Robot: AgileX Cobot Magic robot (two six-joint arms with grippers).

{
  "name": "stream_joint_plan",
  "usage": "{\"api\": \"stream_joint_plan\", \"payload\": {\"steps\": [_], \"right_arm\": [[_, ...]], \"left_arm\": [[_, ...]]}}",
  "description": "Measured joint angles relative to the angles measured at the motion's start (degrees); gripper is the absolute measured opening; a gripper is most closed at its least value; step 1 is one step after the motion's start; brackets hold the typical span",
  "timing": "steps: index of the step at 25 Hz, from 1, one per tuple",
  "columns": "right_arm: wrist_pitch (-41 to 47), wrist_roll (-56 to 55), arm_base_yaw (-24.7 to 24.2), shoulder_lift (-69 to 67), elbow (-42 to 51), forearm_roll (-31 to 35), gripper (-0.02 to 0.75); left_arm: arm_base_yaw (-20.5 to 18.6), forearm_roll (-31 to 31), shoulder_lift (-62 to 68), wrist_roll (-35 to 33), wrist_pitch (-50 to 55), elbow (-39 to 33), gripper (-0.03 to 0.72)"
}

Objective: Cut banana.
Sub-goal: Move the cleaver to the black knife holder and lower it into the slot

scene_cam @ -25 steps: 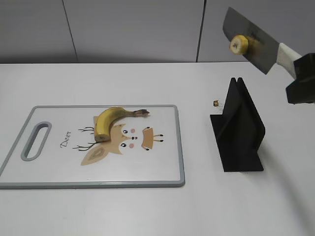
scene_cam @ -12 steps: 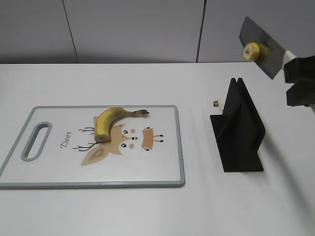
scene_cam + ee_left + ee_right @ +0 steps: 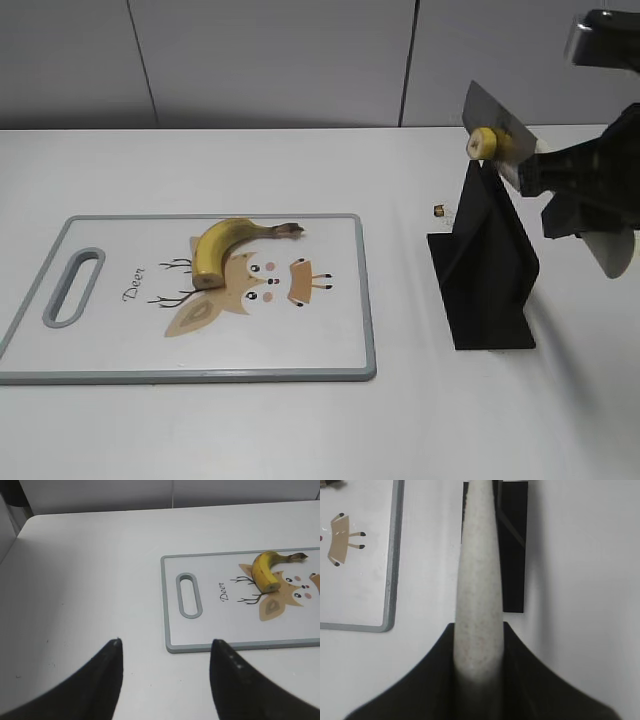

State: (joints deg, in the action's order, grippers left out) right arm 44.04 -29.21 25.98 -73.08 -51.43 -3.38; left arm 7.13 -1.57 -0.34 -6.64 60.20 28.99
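"Deer" in script on the cutting board (image 3: 330, 300), beside its cartoon deer print (image 3: 250, 285)

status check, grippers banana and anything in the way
Left gripper open, idle off the cutting board. Right gripper shut on knife above black knife stand, banana slice stuck to blade. Banana on board, path unobstructed.

banana (image 3: 222, 243) yellow — brown stem | board (image 3: 330, 340) white, grey-rimmed | stand (image 3: 487, 262) black
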Motion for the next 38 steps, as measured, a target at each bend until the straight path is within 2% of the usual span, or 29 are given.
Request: {"api": "stream_joint_plan", "payload": {"steps": [7, 20, 38], "right_arm": [[-0.51, -1.13, 0.0, -1.45, 0.0, -2.48, 0.162], [-0.64, -1.49, 0.0, -4.44, 1.51, -2.48, 0.162], [-3.4, -1.32, 0.0, -8.26, 4.26, 3.38, 0.162]], "left_arm": [[0.0, 0.05, 0.0, 0.06, 0.01, 0.0, 0.54], [0.0, 0.11, 0.0, 0.11, 0.01, 0.0, 0.54], [0.0, 0.2, 0.0, 0.16, 0.01, 0.0, 0.54]]}}
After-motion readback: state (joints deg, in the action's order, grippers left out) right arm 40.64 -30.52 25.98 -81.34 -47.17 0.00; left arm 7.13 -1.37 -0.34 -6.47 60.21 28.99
